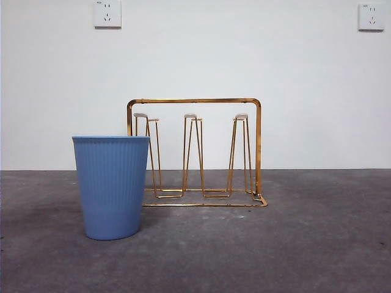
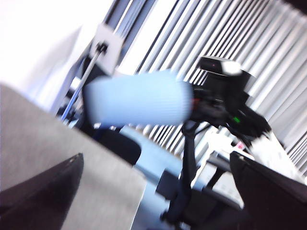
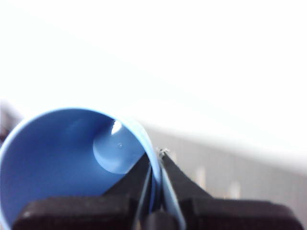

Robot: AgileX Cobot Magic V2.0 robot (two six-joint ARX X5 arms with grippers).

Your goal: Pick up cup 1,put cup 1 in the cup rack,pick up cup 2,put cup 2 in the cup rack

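A blue ribbed cup (image 1: pixel 112 186) stands upright on the grey table, in front of the left end of the gold wire cup rack (image 1: pixel 194 101). The rack's prongs are bare. My right gripper (image 3: pixel 158 165) is shut on the rim of a second blue cup (image 3: pixel 57 163), one jaw inside and one outside. The left wrist view shows that cup (image 2: pixel 139 103) held on its side in the air by the right arm (image 2: pixel 225 96). My left gripper (image 2: pixel 158 201) is open and empty, away from it. Neither gripper shows in the front view.
A white wall with two sockets (image 1: pixel 107 13) stands behind the table (image 1: pixel 317 244). Striped blinds (image 2: pixel 268 43) fill the background of the left wrist view.
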